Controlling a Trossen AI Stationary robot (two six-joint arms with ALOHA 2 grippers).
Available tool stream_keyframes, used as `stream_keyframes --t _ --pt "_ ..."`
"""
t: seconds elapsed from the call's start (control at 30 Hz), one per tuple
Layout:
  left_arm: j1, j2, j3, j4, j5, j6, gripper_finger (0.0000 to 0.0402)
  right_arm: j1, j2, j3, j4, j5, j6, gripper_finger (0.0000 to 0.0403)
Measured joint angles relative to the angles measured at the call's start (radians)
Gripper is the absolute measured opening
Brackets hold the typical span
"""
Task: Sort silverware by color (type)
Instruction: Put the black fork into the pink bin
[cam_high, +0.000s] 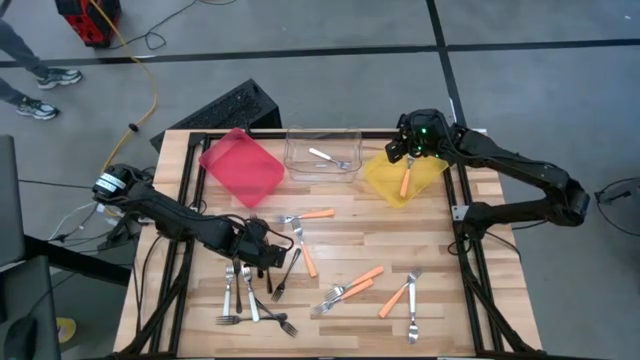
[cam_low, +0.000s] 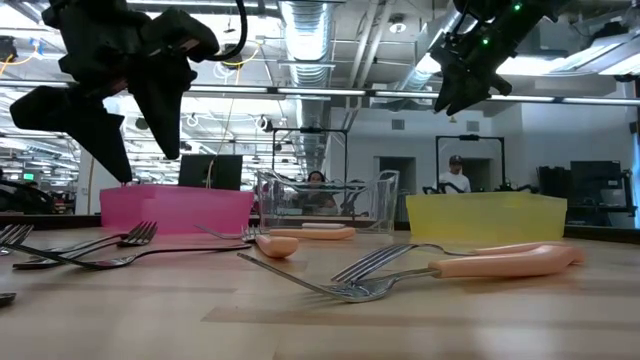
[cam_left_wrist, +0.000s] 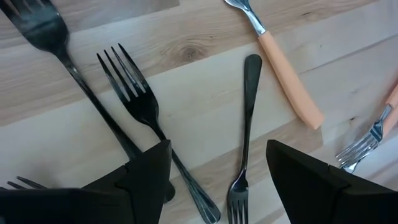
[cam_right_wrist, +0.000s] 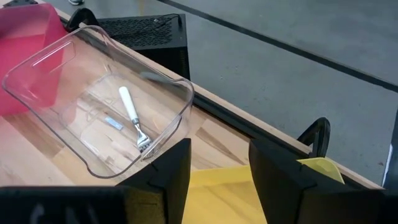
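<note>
The left gripper (cam_high: 262, 252) hung low over the near-left part of the bench (cam_high: 470, 300) with its fingers (cam_left_wrist: 146, 180) spread wide and empty, straddling a black fork (cam_left_wrist: 244, 134). Trouble was the crowding: a second black fork (cam_left_wrist: 140, 109) lay just beside it, and an orange-handled fork (cam_left_wrist: 283, 68) sat close on the other side. Coming straight down from there, I reckoned a finger could land on the neighbour's handle, or the close could rake two forks together and lift both, or skid the thin one flat instead of picking it.

The right gripper (cam_high: 405, 148) sat above the yellow bin (cam_high: 378, 178), fingers partly open with nothing between them; one orange fork (cam_high: 405, 180) was already in that bin and a silver one (cam_right_wrist: 132, 121) in the clear bin (cam_right_wrist: 180, 99). The red bin (cam_high: 240, 165) looked empty. Most of the silverware was scattered across the near half, several forks overlapping, so tangles seemed the ongoing risk.
</note>
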Motion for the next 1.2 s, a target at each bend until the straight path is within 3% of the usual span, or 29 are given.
stream_keyframes --t 0.8,1.2 --pt "0.0 0.001 0.0 -0.052 -0.042 -0.003 0.0247 0.0 0.0 0.0 0.0 0.0 -0.002 0.0186" --pt "-0.01 0.134 0.037 -0.058 0.023 -0.054 0.0247 0.0 0.0 0.001 0.001 0.0 -0.002 0.0186"
